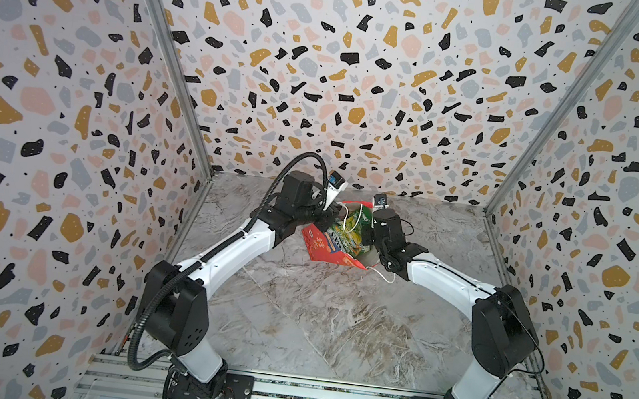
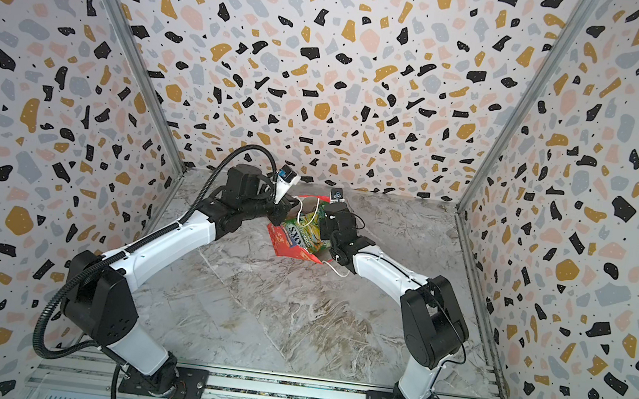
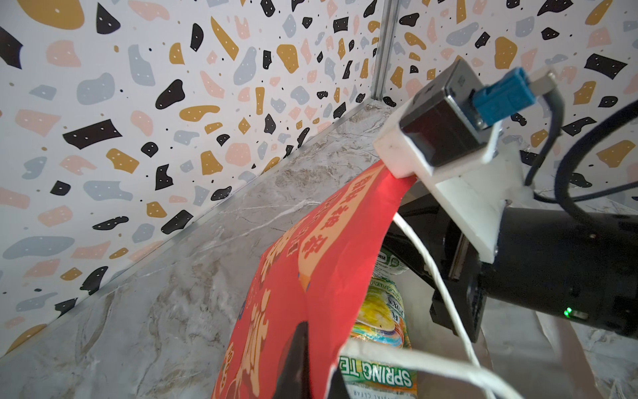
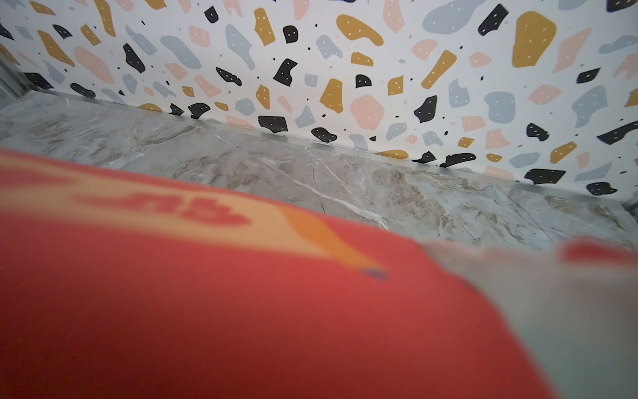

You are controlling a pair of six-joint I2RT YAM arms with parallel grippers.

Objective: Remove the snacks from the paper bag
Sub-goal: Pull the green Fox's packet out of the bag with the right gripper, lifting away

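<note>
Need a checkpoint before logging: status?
Left gripper: jaws shut on red paper gift bag wall. Right gripper: jaws shut inside bag mouth, grip hidden. Glossy green-yellow snack packets inside; white cord handle crosses mouth.

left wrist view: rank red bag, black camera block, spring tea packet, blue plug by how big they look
1. red bag
2. black camera block
3. spring tea packet; the packet is partly hidden
4. blue plug
</note>
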